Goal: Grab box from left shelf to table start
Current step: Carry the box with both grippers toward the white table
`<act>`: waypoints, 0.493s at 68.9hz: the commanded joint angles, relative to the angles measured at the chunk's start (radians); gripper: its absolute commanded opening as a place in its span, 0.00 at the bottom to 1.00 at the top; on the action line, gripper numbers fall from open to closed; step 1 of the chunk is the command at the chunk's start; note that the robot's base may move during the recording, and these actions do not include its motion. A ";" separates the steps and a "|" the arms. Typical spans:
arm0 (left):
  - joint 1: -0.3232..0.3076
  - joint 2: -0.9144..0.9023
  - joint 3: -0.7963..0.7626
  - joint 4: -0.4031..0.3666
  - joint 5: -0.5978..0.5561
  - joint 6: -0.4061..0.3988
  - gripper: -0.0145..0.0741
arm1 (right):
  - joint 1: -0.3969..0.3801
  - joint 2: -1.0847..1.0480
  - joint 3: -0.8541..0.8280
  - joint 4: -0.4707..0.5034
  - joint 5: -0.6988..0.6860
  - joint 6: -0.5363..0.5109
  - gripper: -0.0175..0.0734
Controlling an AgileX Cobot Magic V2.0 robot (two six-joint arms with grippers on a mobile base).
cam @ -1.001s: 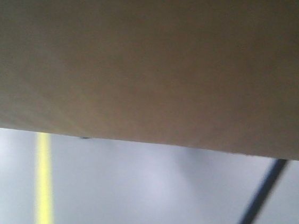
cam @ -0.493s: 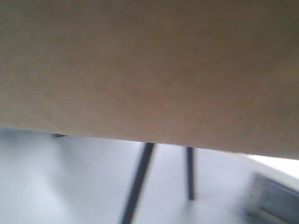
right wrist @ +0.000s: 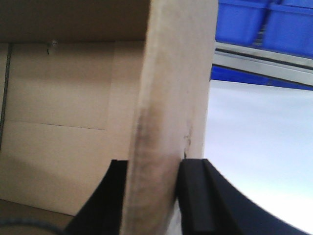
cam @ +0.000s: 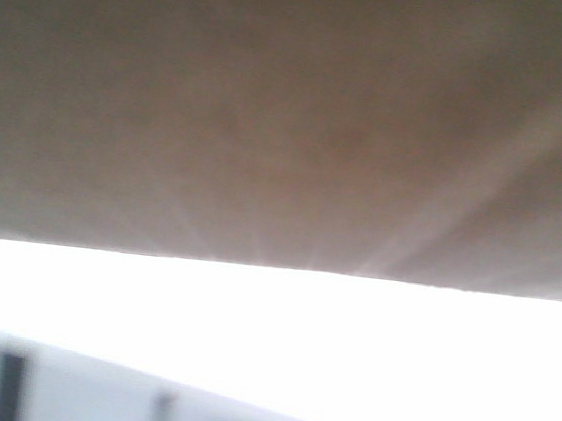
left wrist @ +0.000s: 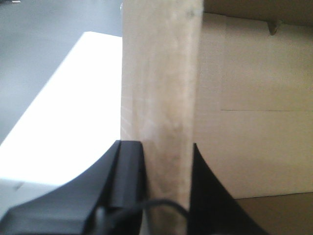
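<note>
Front view: the tan box (cam: pixel 290 121) fills the upper frame, the white table (cam: pixel 347 348) bright beneath its lower edge; whether they touch cannot be told. Left wrist view: the left gripper (left wrist: pixel 166 152) is clamped on a box wall, table alongside; right wrist view: the right gripper (right wrist: pixel 154 166) pinches a box wall, blue bins (right wrist: pixel 244 19) behind.

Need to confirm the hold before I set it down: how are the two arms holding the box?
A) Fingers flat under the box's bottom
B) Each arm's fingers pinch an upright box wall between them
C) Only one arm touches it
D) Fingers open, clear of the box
B: in each wrist view a wall of the box stands pinched between the dark left fingers, and likewise between the right fingers, with one finger inside the box and one outside.
</note>
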 commanded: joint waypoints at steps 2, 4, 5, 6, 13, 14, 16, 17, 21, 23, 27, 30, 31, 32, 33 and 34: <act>-0.008 0.014 -0.039 -0.106 -0.102 -0.022 0.06 | -0.003 0.018 -0.028 -0.009 -0.100 -0.008 0.25; -0.008 0.014 -0.039 -0.106 -0.102 -0.022 0.06 | -0.003 0.018 -0.028 -0.009 -0.100 -0.008 0.25; -0.008 0.014 -0.039 -0.106 -0.102 -0.022 0.06 | -0.003 0.018 -0.028 -0.009 -0.100 -0.008 0.25; -0.008 0.014 -0.039 -0.106 -0.102 -0.022 0.06 | -0.003 0.018 -0.028 -0.009 -0.100 -0.008 0.25; -0.008 0.014 -0.039 -0.106 -0.102 -0.022 0.06 | -0.003 0.018 -0.028 -0.009 -0.100 -0.008 0.25; -0.008 0.014 -0.039 -0.106 -0.102 -0.022 0.06 | -0.003 0.018 -0.028 -0.009 -0.100 -0.008 0.25; -0.008 0.014 -0.039 -0.106 -0.102 -0.022 0.06 | -0.003 0.018 -0.028 -0.009 -0.100 -0.008 0.25; -0.008 0.014 -0.039 -0.106 -0.102 -0.022 0.06 | -0.003 0.018 -0.028 -0.009 -0.100 -0.008 0.25; -0.008 0.014 -0.039 -0.106 -0.102 -0.022 0.06 | -0.003 0.018 -0.028 -0.009 -0.100 -0.008 0.25; -0.008 0.014 -0.038 -0.106 -0.102 -0.022 0.06 | -0.003 0.018 -0.028 -0.009 -0.100 -0.008 0.25; -0.008 0.014 -0.037 -0.106 -0.102 -0.022 0.06 | -0.003 0.018 -0.028 -0.009 -0.100 -0.008 0.25; -0.008 0.014 -0.037 -0.106 -0.102 -0.022 0.06 | -0.003 0.018 -0.028 -0.009 -0.100 -0.008 0.25; -0.008 0.014 -0.037 -0.106 -0.102 -0.022 0.06 | -0.003 0.018 -0.028 -0.009 -0.100 -0.008 0.25; -0.008 0.014 -0.037 -0.106 -0.102 -0.022 0.06 | -0.003 0.018 -0.028 -0.009 -0.100 -0.008 0.25; -0.008 0.014 -0.037 -0.106 -0.102 -0.022 0.06 | -0.003 0.018 -0.028 -0.009 -0.100 -0.008 0.25; -0.008 0.014 -0.037 -0.106 -0.102 -0.022 0.06 | -0.003 0.018 -0.028 -0.009 -0.100 -0.008 0.25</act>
